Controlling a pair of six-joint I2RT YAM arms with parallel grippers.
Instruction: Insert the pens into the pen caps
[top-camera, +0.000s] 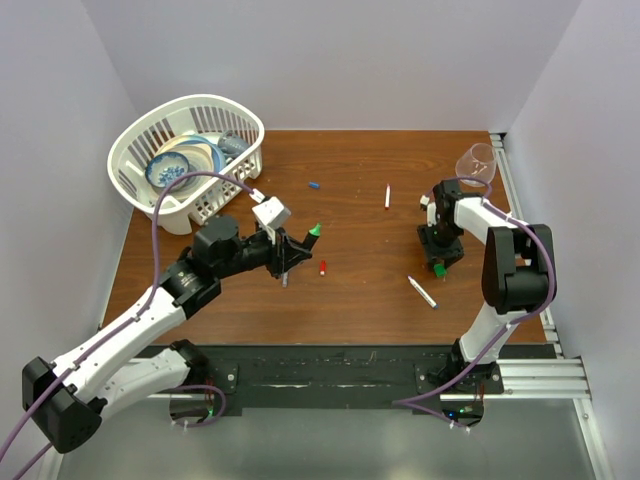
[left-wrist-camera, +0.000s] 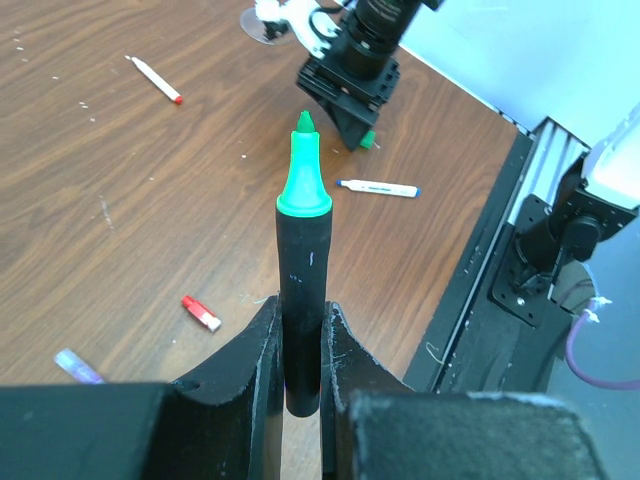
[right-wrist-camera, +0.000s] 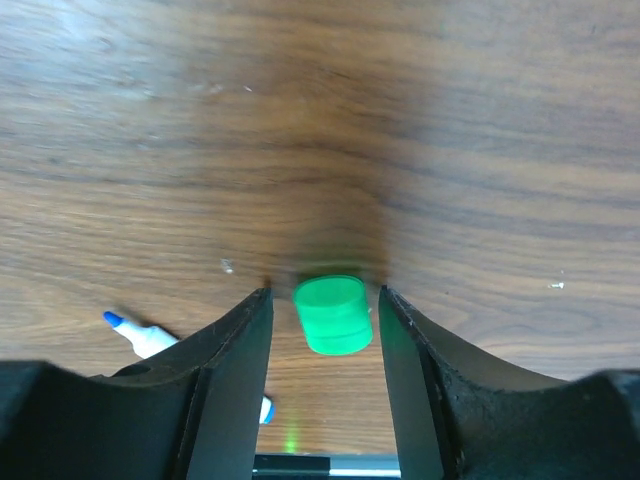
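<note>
left gripper (left-wrist-camera: 300, 345) clamped on black marker (left-wrist-camera: 303, 285), green tip exposed for capping | right gripper (right-wrist-camera: 322, 300) spread astride green cap (right-wrist-camera: 332, 318), not yet pinched

We see two arms of one build: white shells on the long links, black housings at the joints. On the left arm (top-camera: 120, 340) a purple cable (top-camera: 153, 230) loops out toward eleven o'clock; the right arm (top-camera: 487, 322) carries its like at three o'clock. A white camera block (top-camera: 270, 213) sits on the left wrist. The left fingers (left-wrist-camera: 250, 355) and right fingers (right-wrist-camera: 235, 370) are matte black, wedge-shaped and scuffed pale. The left base (top-camera: 198, 395) and right base (top-camera: 460, 392) each show a small green light.
</note>
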